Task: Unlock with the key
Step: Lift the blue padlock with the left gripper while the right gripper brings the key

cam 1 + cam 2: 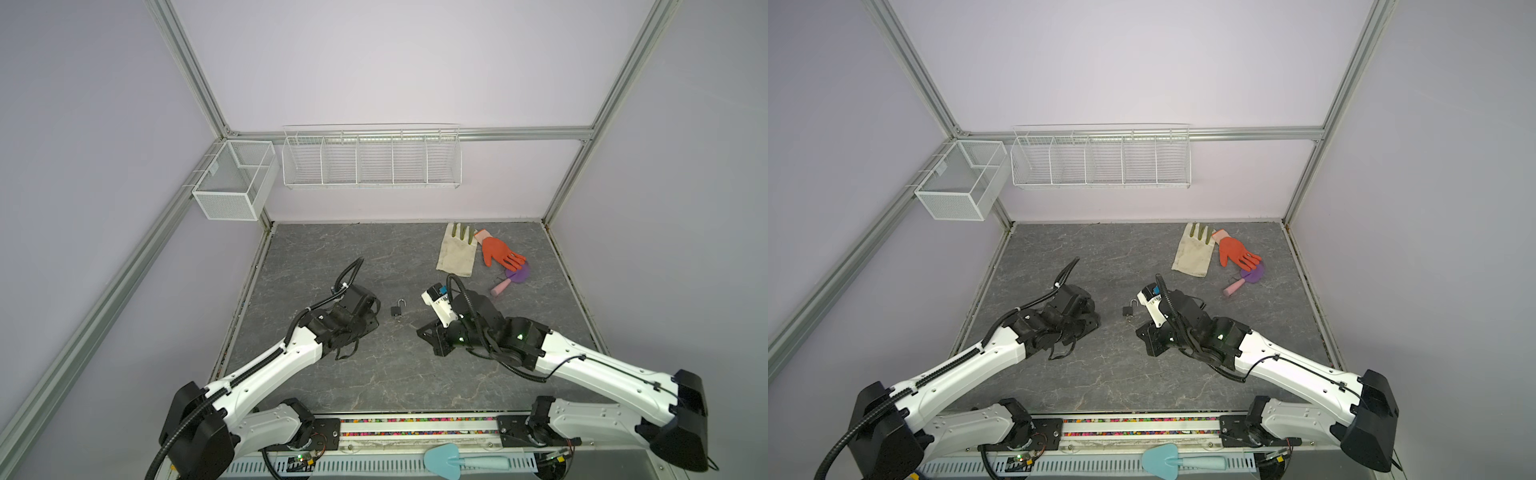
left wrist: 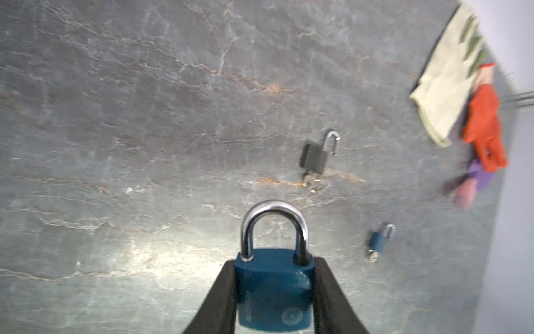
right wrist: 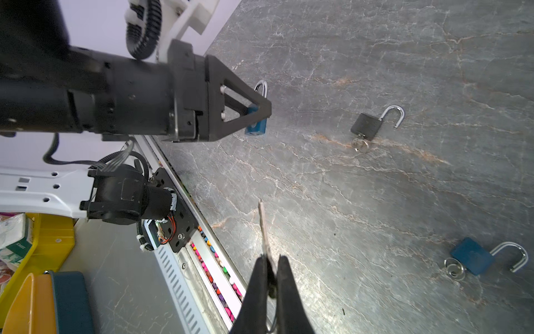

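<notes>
Left of the open black padlock lying on the table, the left gripper clamps the blue padlock by its body, shackle shut. Right of the black padlock, the right gripper pinches the key. Its blade points lengthwise toward the blue padlock's underside, well apart.

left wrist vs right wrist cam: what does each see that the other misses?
Left wrist only: the cream glove, orange glove and purple brush, plus the closed shackle of the held blue padlock seen head-on.
Right wrist only: the key pinched in the right gripper, the left gripper seen from outside, and the yellow bin.
Both: the held blue padlock, the black padlock with its shackle open and a key in it, and the open blue padlock on the table.
</notes>
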